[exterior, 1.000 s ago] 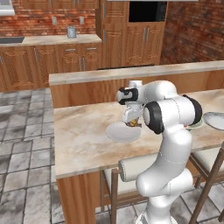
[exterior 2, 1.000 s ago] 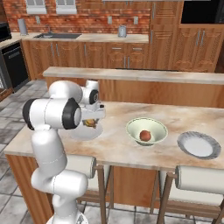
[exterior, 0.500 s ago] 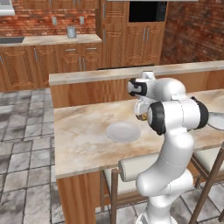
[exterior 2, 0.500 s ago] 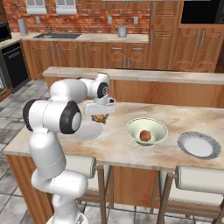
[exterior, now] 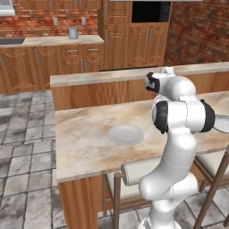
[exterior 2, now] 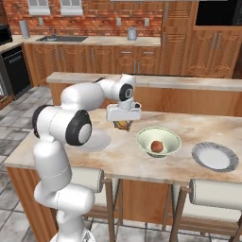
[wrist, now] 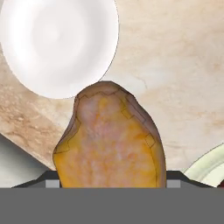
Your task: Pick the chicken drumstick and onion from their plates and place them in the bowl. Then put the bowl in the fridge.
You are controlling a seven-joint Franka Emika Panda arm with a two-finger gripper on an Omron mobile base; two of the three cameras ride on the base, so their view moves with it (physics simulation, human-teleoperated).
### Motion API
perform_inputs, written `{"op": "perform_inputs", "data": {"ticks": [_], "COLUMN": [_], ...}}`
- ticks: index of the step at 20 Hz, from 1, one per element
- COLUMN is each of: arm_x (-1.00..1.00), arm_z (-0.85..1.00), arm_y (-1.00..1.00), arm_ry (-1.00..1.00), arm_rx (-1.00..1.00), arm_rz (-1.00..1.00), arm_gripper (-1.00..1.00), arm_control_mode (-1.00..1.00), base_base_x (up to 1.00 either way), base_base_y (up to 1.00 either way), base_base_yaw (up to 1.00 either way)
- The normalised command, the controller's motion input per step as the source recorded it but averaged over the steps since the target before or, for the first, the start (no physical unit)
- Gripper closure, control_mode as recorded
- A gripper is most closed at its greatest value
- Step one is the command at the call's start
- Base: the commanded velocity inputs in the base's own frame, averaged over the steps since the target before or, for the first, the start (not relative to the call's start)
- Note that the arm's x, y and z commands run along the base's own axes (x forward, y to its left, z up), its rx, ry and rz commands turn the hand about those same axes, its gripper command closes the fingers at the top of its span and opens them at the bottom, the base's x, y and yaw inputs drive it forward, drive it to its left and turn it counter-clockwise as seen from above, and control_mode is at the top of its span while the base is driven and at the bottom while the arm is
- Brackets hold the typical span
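- the bench (exterior 2: 142,160) is a long marble-topped island with a raised ledge behind it and stools (exterior 2: 208,196) tucked under its near edge.
- the white arm (exterior 2: 61,127) reaches over the bench from the near side, its hand pointing down.
- the bowl (exterior 2: 158,142) sits on the bench toward the right of the right base view; its pale rim shows at the lower right corner of the hand view (wrist: 205,168).
- two plates lie flat on the bench: one empty plate (exterior: 126,134) to the left, partly hidden by the arm in the right base view, and another plate (exterior 2: 214,156) right of the bowl, close beside it.
- the tool (exterior 2: 123,124) hangs above the bench between the left plate and the bowl, pinching the chicken drumstick (wrist: 111,140), which fills the space between its tips.
- the drumstick (exterior 2: 124,125) seems clear of the bench surface, though the gap is hard to judge.
- the onion (exterior 2: 157,146) rests inside the bowl.
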Motion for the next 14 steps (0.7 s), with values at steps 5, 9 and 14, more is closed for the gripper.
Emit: {"op": "perform_inputs", "data": {"ticks": [5, 9, 14], "arm_x": [-0.08, -0.27, -0.35], "arm_z": [0.15, 0.05, 0.0], "arm_y": [-0.75, -0.63, -0.36], "arm_ry": [0.0, 0.0, 0.0], "arm_rx": [0.0, 0.0, 0.0], "arm_rz": [-0.14, -0.23, -0.29], "arm_gripper": [1.0, 1.0, 1.0], "arm_control_mode": [-1.0, -1.0, -1.0], "base_base_x": [0.0, 0.0, 0.0], "base_base_y": [0.0, 0.0, 0.0], "base_base_yaw": [0.0, 0.0, 0.0]}}
